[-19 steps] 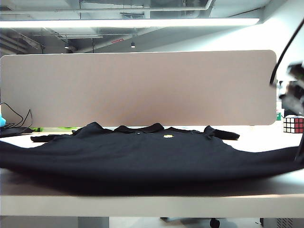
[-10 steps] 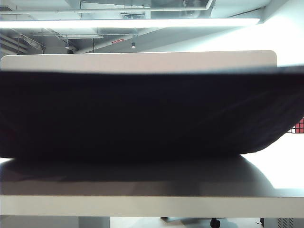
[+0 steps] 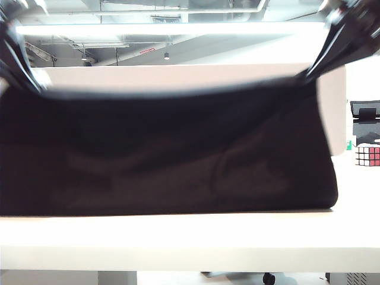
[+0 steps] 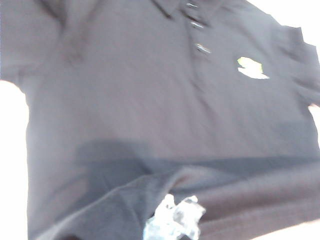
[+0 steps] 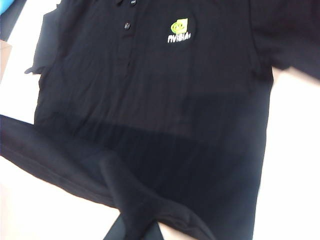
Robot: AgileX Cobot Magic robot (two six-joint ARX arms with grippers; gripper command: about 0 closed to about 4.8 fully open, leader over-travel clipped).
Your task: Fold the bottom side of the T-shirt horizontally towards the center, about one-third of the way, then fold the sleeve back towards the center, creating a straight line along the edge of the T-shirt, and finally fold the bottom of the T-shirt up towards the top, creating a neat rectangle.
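A white table stands before a beige partition panel in an office with exposed ceiling ducts and strip lights. At the left of the exterior view, the left gripper is blurred but is shut on the bottom of the T-shirt, pinching one end of the hem; at the right, the right gripper is shut on the other end. Below and between the jaws the black T-shirt hangs as a slack curtain, its lower fold resting on the table. A Rubik's cube sits at the far right.

The cloth looks light, soft and limp: it sags between the grips, so holding the hem corners wide apart should keep the edge straight.

The exterior view hides the shirt's front. The wrist views show it lying flat beyond the jaws: the button placket and the yellow chest mark.
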